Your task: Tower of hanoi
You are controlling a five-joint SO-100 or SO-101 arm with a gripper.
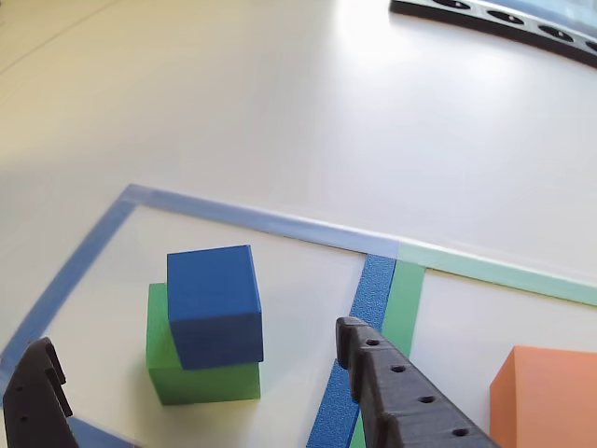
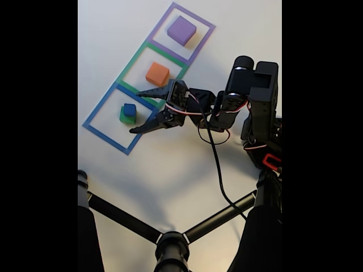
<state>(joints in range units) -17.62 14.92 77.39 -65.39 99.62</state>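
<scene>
Blue cube (image 1: 215,303) is stacked on green cube (image 1: 198,378), inside blue square (image 2: 95,113). Orange cube (image 2: 157,73) and purple cube (image 2: 181,30) are kept in own squares. End effector (image 2: 136,111) is spread wide, nothing held. Most moves seem left.

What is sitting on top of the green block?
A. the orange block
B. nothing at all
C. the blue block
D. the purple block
C. The blue block sits on the green block inside the blue taped square, while the orange block and purple block each sit alone in their own squares.
</scene>
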